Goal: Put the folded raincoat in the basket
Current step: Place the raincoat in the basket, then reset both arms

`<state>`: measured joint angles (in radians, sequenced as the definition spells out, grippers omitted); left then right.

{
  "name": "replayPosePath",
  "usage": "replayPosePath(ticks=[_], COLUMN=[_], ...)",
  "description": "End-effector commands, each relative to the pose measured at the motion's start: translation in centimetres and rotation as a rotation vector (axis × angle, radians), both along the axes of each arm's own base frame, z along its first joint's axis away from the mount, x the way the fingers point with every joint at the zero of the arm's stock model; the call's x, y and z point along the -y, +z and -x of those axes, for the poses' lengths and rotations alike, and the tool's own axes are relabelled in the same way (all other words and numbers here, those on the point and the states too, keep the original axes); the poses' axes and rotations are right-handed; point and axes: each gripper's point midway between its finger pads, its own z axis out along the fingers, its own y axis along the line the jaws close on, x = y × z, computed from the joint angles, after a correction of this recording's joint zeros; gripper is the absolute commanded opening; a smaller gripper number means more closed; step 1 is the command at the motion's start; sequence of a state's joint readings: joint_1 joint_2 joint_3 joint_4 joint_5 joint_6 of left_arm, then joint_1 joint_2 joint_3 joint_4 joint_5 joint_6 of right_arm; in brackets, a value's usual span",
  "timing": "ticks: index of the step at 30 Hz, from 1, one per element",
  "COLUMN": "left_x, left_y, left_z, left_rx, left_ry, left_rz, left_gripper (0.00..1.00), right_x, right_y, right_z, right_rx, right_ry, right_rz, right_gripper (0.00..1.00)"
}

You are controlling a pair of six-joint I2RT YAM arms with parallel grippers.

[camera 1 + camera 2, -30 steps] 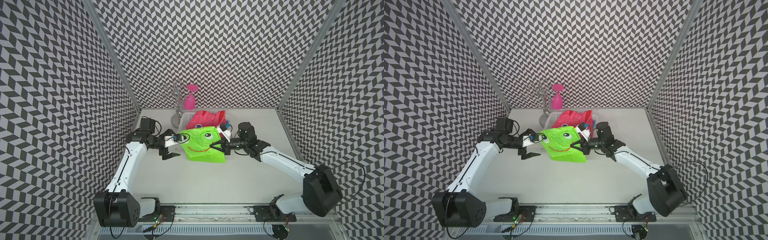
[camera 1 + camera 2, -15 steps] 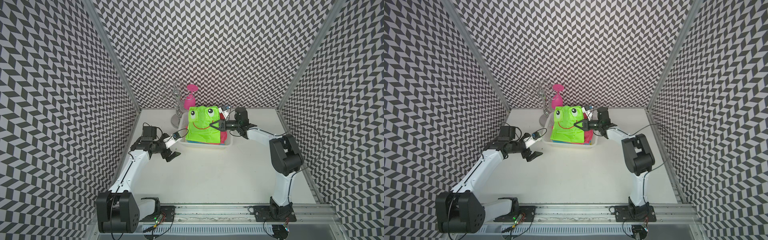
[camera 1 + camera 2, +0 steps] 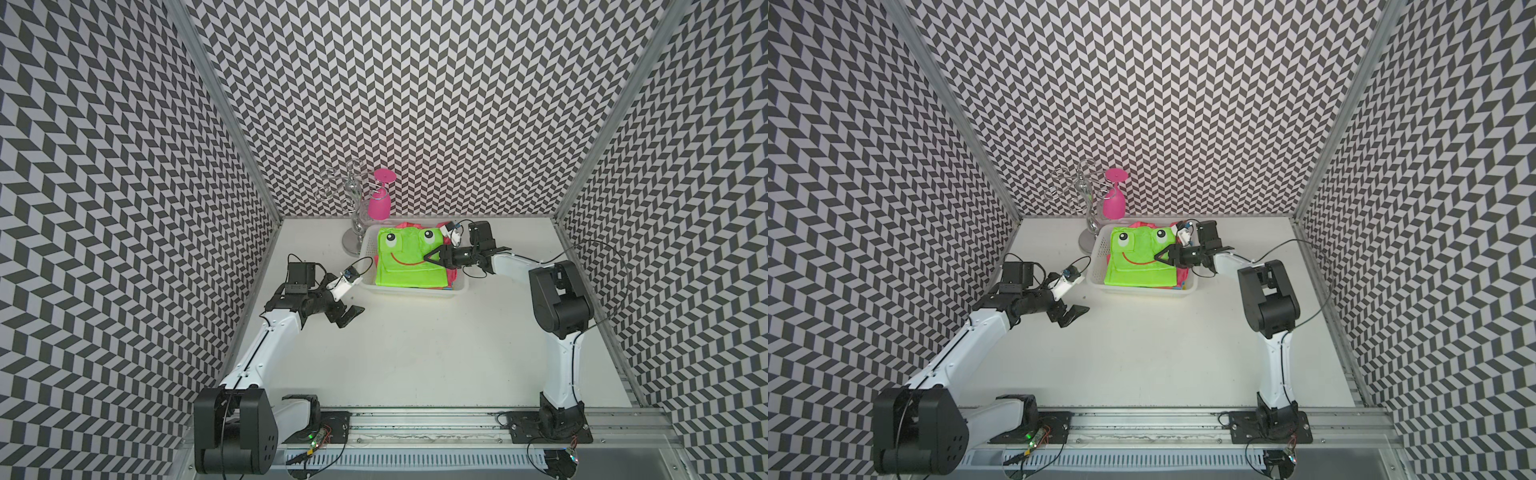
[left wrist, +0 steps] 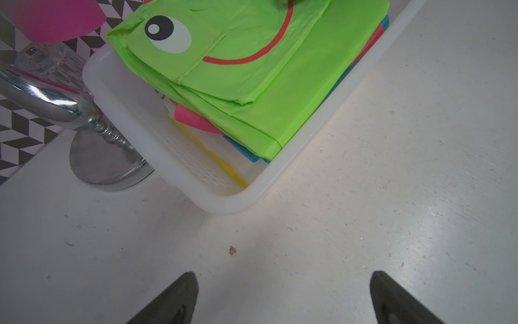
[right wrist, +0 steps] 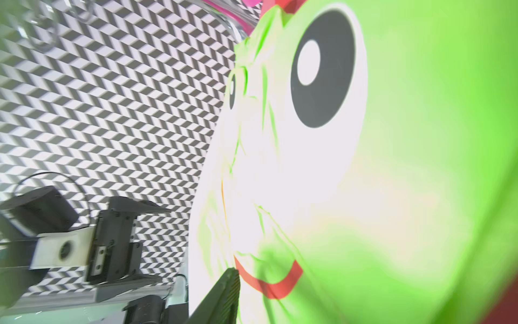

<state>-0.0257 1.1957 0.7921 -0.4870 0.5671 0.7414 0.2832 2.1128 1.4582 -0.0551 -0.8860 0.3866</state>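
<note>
The folded raincoat (image 3: 405, 262) (image 3: 1138, 262) is bright green with frog eyes and a red smile. It lies flat in the white basket (image 3: 415, 293) (image 3: 1142, 291), on top of other folded coats. My right gripper (image 3: 430, 258) (image 3: 1163, 257) is at the raincoat's right edge with its jaws parted; in the right wrist view one finger (image 5: 224, 294) shows in front of the raincoat (image 5: 392, 168) and the other is hidden. My left gripper (image 3: 347, 306) (image 4: 283, 273) hangs open over bare table, front-left of the basket (image 4: 229, 204), holding nothing.
Pink (image 4: 193, 117), blue (image 4: 246, 151) and yellow (image 4: 221, 162) folded coats lie under the green one. A chrome glass rack (image 3: 353, 241) with a hanging pink wine glass (image 3: 380, 203) stands right behind the basket's left corner. Patterned walls enclose the table.
My right arm carried the green raincoat from the table back into the basket, where it now lies flat, and the right jaws have parted. My left arm only sank a little, its gripper still open.
</note>
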Motion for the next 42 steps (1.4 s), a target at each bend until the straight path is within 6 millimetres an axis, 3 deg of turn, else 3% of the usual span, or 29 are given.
replayPosePath(ticks=[1,5,10,12,13,14,15,18,22,25,29,30,34,38,42], left_x=[-0.3,-0.4,-0.9,-1.8,-2.8,-4.1,-5.5,-8.0,-7.5,-7.2,-7.3,-7.5,-8.5,-9.1,-9.5], left_y=[1.0,1.1,1.6,1.6,1.7,1.8,1.8,1.7,0.9,0.7,1.1,1.5,2.5,1.8,1.8], left_z=[-2.6,-3.8,-4.7,-5.3,-5.9,-6.4,-6.8,-6.5,-5.4,-4.9,-4.5,-4.3,-4.3,-6.0,-6.9], left_rx=[0.048,0.055,0.135,0.183,0.215,0.251,0.296,0.394,0.408,0.429,0.492,0.527,0.622,0.555,0.531], left_ry=[0.104,0.148,0.207,0.283,0.351,0.433,0.507,0.645,0.642,0.636,0.640,0.643,0.678,0.709,0.724], left_rz=[0.057,0.086,0.128,0.137,0.135,0.139,0.149,0.191,0.297,0.348,0.386,0.395,0.393,0.407,0.449], left_gripper=[0.99,1.00,0.99,1.00,1.00,0.99,0.99,1.00,1.00,1.00,1.00,1.00,1.00,1.00,1.00], right_x=[1.9,4.8,7.1,8.1,8.7,9.6,10.7,14.6,18.6,22.2,24.9,25.4,26.2,27.5,27.3], right_y=[3.8,5.2,7.4,9.2,9.6,10.4,11.2,12.6,13.4,13.1,10.5,8.8,6.9,6.3,4.1], right_z=[-1.6,-2.0,-0.1,0.9,1.6,2.3,3.0,5.4,9.3,12.2,13.7,13.9,13.6,12.6,11.1], right_rx=[0.121,0.152,0.245,0.315,0.343,0.380,0.421,0.542,0.762,0.951,0.975,0.942,0.948,1.007,0.966], right_ry=[-0.101,-0.248,-0.316,-0.355,-0.379,-0.418,-0.468,-0.627,-0.770,-0.920,-1.007,-1.019,-1.047,-1.059,-0.978], right_rz=[0.140,0.306,0.364,0.369,0.376,0.390,0.400,0.471,0.521,0.581,0.579,0.577,0.510,0.523,0.493], right_gripper=[0.56,0.58,0.60,0.64,0.72,0.95,1.00,0.99,1.00,1.00,0.99,1.00,1.00,1.00,1.00])
